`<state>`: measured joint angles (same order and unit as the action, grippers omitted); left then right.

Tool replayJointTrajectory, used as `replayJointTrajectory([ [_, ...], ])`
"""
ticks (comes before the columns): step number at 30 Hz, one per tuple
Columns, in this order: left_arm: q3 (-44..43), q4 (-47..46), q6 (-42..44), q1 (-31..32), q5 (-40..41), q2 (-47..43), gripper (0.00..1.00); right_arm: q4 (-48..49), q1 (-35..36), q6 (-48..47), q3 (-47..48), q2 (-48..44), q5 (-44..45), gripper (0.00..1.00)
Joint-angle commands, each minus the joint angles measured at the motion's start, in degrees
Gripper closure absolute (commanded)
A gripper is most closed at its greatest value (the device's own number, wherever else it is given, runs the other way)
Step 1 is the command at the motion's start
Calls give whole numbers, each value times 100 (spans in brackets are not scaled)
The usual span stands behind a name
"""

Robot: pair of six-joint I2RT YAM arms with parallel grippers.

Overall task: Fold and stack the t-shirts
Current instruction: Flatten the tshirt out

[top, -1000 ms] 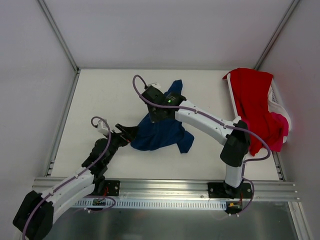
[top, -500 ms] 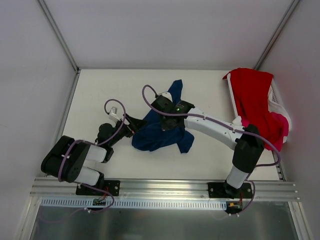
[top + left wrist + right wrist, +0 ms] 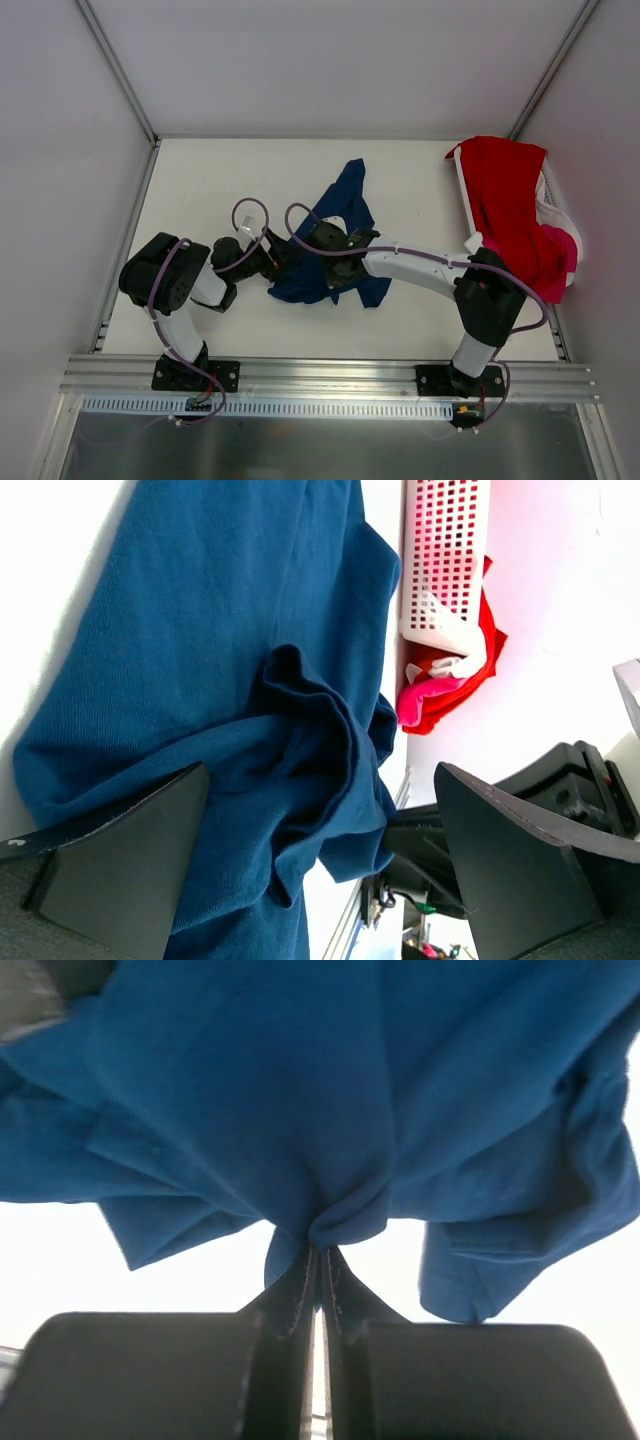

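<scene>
You were early in the job: nothing was folded and no stack existed. Your right claw [image 3: 318, 1256] was pressed together, pinching a pucker of the navy t-shirt [image 3: 345, 200], and the cloth fanned out from its fingertips in loose creases. Your left claw [image 3: 322, 770] stood spread wide and held nothing. The rumpled navy fabric lay straight ahead of it, between its fingers, and whether it touched them I could not tell. The shirt sat in a crumpled heap on the table [image 3: 200, 190] between the two claws, one end trailing away beyond them, and no print showed. The red t-shirt [image 3: 505, 200] and the pink t-shirt [image 3: 560, 260] hung over the white basket [image 3: 553, 205], well apart from both claws and untouched. All three were left for you to fold.
</scene>
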<state>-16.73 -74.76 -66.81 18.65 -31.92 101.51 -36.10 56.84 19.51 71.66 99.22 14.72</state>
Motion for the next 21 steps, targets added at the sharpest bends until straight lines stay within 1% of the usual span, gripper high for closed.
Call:
replayJointTrajectory([
  [1, -128, -2157, -34, 33, -235, 132, 2, 235, 55, 159, 85, -34, -48, 100],
  [6, -374, -2061, -43, 51, -341, -87, 5, 200, 55, 132, 164, 10, -4, 99],
  [9, -584, -1438, 184, 51, -385, -464, 6, 130, 55, 115, 243, 71, 39, 99],
  [11, -743, -674, 579, 50, -376, -746, 6, 112, 55, 97, 252, 89, 66, 100],
  [12, -822, -315, 755, 59, -385, -1043, 6, 112, 64, 88, 243, 97, 75, 99],
  [13, -919, 490, 1166, 77, -341, -1194, 5, 103, 47, 88, 243, 89, 84, 99],
  [15, -1165, 1128, 1520, 138, -297, -1502, 4, 103, 55, 88, 226, 97, 92, 100],
  [17, -1297, 1541, 1731, 200, -253, -1573, 3, 103, 55, 88, 235, 98, 84, 100],
  [21, -1280, 1491, 1653, 244, -367, -1328, 4, 103, 55, 88, 261, 106, 92, 100],
])
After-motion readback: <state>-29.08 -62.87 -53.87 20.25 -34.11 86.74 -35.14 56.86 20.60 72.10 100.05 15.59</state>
